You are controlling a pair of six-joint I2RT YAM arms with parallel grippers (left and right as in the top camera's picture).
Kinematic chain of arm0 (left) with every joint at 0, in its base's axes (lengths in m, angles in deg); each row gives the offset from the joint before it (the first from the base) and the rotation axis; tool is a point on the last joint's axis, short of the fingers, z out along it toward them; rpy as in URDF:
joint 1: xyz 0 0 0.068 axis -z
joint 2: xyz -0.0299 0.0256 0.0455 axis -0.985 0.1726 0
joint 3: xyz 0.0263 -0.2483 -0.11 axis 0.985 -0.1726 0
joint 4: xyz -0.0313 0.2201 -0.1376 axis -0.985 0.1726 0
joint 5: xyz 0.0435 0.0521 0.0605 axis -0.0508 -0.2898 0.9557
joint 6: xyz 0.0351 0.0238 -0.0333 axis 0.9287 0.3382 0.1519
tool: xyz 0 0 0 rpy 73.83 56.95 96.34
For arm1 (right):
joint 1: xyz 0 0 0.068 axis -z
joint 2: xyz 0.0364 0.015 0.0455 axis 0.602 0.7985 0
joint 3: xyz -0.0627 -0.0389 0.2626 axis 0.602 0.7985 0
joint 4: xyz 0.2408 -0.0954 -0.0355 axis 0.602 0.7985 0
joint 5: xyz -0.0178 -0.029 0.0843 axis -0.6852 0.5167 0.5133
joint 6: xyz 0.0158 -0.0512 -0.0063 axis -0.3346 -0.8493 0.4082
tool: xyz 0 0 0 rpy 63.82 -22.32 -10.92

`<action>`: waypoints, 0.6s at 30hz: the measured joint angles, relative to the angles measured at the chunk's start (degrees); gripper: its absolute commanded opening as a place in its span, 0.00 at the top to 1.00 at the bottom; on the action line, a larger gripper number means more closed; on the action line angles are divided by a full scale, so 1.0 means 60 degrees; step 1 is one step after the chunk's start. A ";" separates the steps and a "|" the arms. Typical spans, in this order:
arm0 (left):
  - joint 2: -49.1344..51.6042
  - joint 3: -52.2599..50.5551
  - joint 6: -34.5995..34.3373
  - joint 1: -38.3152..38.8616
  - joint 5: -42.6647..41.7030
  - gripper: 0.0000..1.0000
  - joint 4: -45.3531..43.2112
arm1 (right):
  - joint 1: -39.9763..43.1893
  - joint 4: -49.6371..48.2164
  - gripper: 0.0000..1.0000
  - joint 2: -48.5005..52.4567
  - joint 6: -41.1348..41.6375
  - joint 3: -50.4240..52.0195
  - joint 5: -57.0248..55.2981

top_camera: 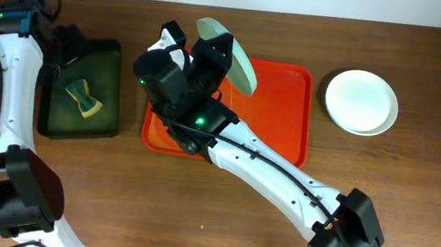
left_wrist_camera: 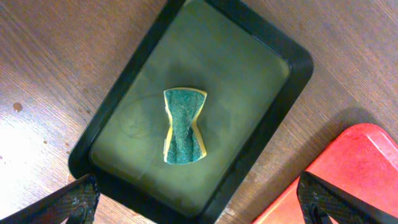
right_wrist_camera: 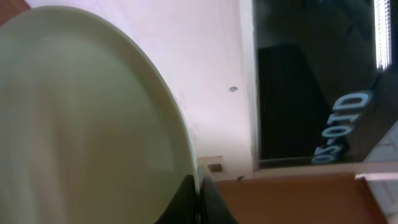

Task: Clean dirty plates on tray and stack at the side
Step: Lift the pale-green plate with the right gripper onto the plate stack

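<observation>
Held only by its rim in the closed right claw (right_wrist_camera: 198, 200), tipped steeply above the red tray (top_camera: 287, 107) at top centre, the pale plate (top_camera: 243, 68) could slip and drop when scrubbed; the left claw (left_wrist_camera: 199, 198) hangs open over the sponge (left_wrist_camera: 184, 126).

The only writing I can read on my feeds is in the right wrist view: pale blue-white characters (right_wrist_camera: 341, 127) on a dark glass pane (right_wrist_camera: 292, 81) in the background, at the right of the picture. They run slantwise, turned nearly on their side, and I make them out as "05-01D", though the picture is soft and I cannot vouch for each character. The overhead and left wrist views give me nothing legible.
</observation>
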 measured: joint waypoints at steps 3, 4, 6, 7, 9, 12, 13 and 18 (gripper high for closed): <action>0.0000 0.0000 0.0000 0.0000 -0.0033 0.01 0.0007 | 0.0426 0.2805 0.96 0.0062 0.2127 -0.0018 0.1315; 0.0000 0.0000 0.0000 0.0000 -0.0033 0.01 0.0004 | 0.0743 0.3206 0.96 0.0280 0.2557 -0.0018 0.1464; 0.0004 0.0000 0.0000 0.0000 -0.0029 0.00 0.0004 | 0.1027 0.2579 0.96 0.0543 0.2594 0.0018 0.0750; 0.0000 0.0000 0.0000 0.0000 -0.0033 0.00 0.0007 | 0.1060 0.1985 0.96 0.0550 0.2495 0.0047 0.0357; 0.0000 0.0000 0.0000 0.0000 -0.0033 0.00 0.0004 | 0.1118 0.0812 0.96 0.0433 0.2470 0.0051 0.0011; 0.0000 0.0000 0.0000 0.0000 -0.0029 0.01 0.0004 | 0.1789 0.0670 0.96 0.0051 0.3865 0.0047 0.0040; 0.0004 0.0000 0.0000 0.0000 -0.0025 0.01 0.0004 | 0.2171 0.1392 0.96 -0.0091 0.4404 -0.0018 0.0266; 0.0000 0.0000 0.0000 0.0000 -0.0029 0.01 0.0007 | 0.4572 0.4896 0.96 -0.0335 0.7672 -0.0011 0.5056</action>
